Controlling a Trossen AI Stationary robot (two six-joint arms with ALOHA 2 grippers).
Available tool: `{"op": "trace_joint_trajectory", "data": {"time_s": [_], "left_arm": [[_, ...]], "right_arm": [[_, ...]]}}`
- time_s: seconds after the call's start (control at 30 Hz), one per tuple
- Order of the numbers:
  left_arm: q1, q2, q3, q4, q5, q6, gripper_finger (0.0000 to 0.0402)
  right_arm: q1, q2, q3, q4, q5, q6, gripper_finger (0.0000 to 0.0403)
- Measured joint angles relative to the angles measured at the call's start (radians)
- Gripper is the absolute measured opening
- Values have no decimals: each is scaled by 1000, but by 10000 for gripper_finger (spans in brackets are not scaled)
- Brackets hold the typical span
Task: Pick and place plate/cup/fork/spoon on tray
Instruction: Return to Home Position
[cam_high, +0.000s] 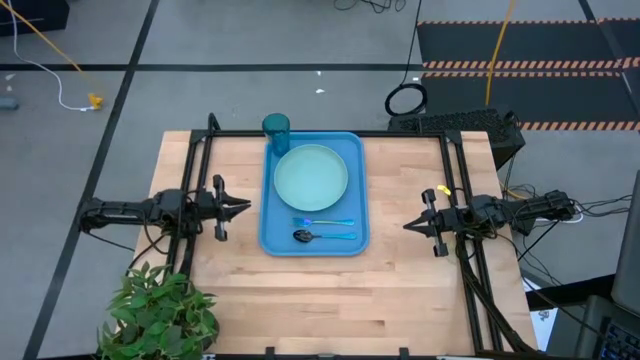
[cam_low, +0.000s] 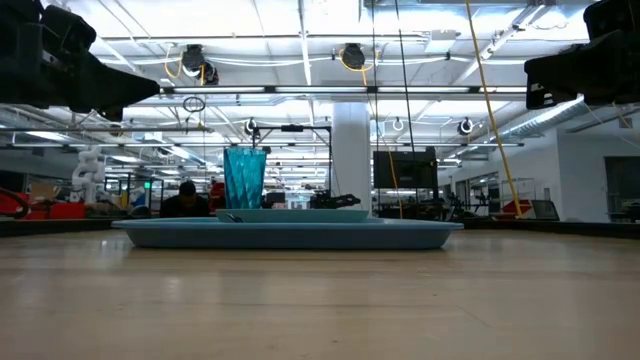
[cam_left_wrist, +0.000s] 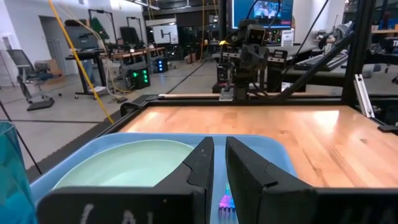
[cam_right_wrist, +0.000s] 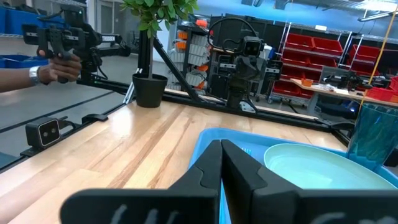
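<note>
The blue tray lies at the table's middle. On it rests the mint-green plate, with the teal cup upright at the tray's far left corner. The fork and, nearer, the spoon lie flat across the tray's near part. My left gripper hovers left of the tray, slightly open and empty. My right gripper hovers right of the tray, shut and empty. The plate and cup show in the left wrist view, and the plate and cup in the right wrist view.
A potted plant stands at the table's near left corner. Black frame rails run along both sides of the table. A person's hand shows beyond the table in the right wrist view. Bare wood lies near the front edge.
</note>
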Motion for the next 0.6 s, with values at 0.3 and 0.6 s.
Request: {"op": "trace_joint_trajectory", "data": {"time_s": [0.3,0.6], "left_arm": [[0,0,-1,7,0,8,47],[0,0,-3,28,-1,3,47]], "right_arm": [[0,0,0,0,0,0,0],[0,0,0,0,0,0,0]]}}
